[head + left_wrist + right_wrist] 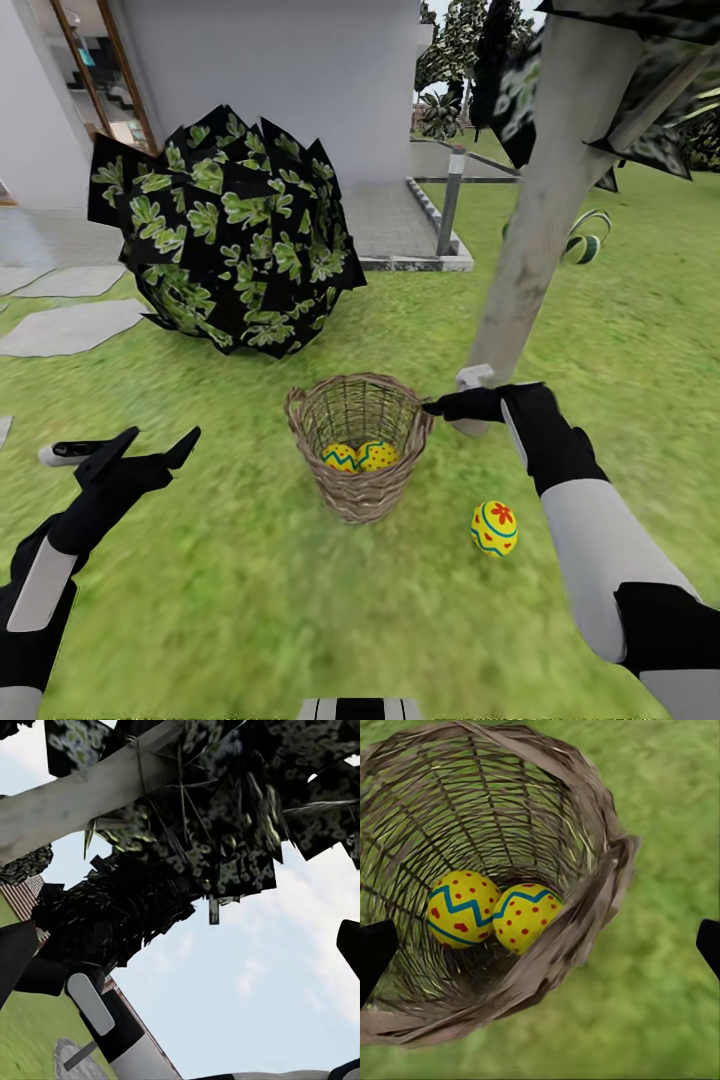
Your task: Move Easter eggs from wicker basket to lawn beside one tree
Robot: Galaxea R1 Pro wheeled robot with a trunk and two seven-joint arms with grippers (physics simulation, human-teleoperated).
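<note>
Eggs (pixel 491 915), two in the wicker basket (pixel 360 500) near the tree (pixel 540 240), look smooth, rigid, slippery: pinch across the middle; right end effector (pixel 432 407), fingers apart, hovers at the rim

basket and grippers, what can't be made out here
- Head view: the two eggs in the basket are partly hidden by its front wall.
- Right wrist view: both fingertips are cut off by the edges.
- Head view: right gripper too small to judge its opening.

Two eggs (pixel 360 456) lie in the basket (pixel 360 490) (tree (pixel 530 260) behind-right), a third egg (pixel 494 527) on the lawn (pixel 250 580) to its right.
</note>
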